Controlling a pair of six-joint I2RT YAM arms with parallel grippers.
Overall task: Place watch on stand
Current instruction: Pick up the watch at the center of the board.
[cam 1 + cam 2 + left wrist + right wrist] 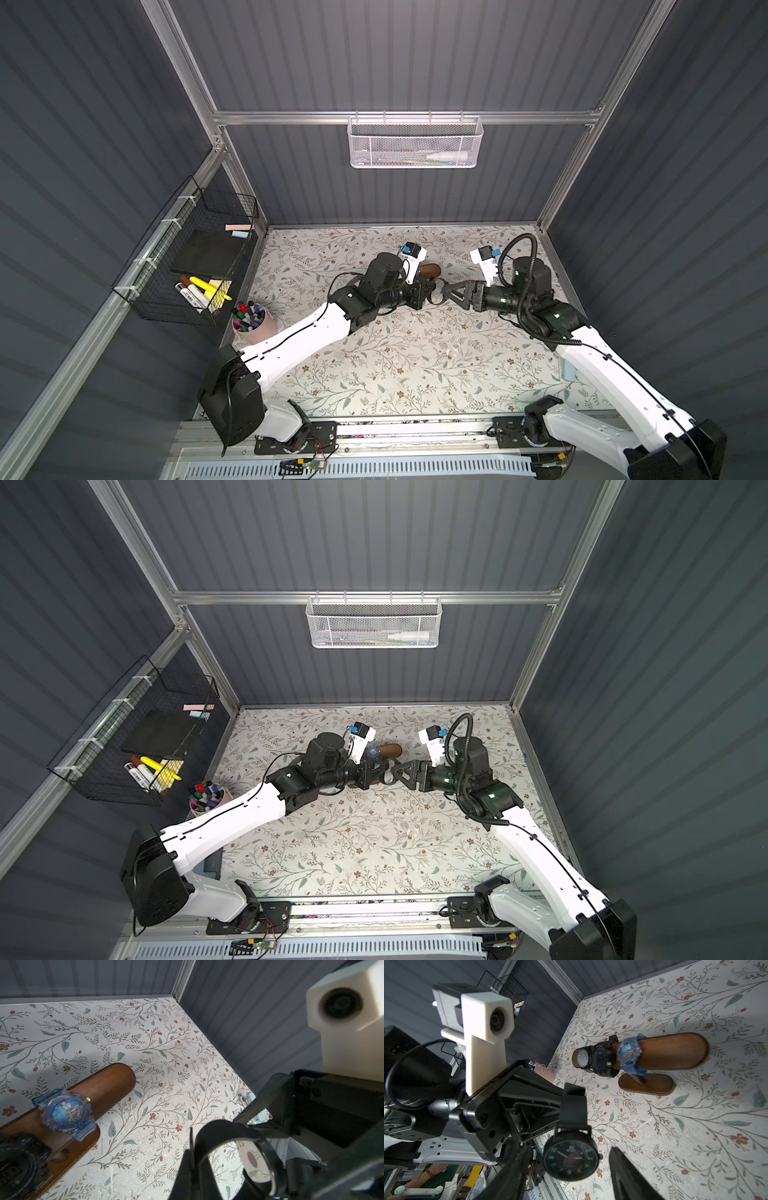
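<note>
The floral-printed worktop (415, 365) is flat and matte. On it stands the stand (675, 1051), smooth dark-brown wood: a long round-ended bar on a thin post over an oval base. Three watches already ring one half of the bar, and the other rounded end is bare.

The left pincer (191, 1155) is pressed together on the strap of the watch (571, 1159), holding it in the air just beside the stand. The right pincer (570, 1148) is spread, one finger on each side of the case, with no visible grip.

The watch looks light. Its black strap (573, 1109) is closed into a loop and seems pliable, so it will likely sag or twist. The round case is rigid, and its glass is slick and could scratch. The case flanks or the strap near the lugs seem the safest places to hold it, keeping the loop open for the bar's bare end.
</note>
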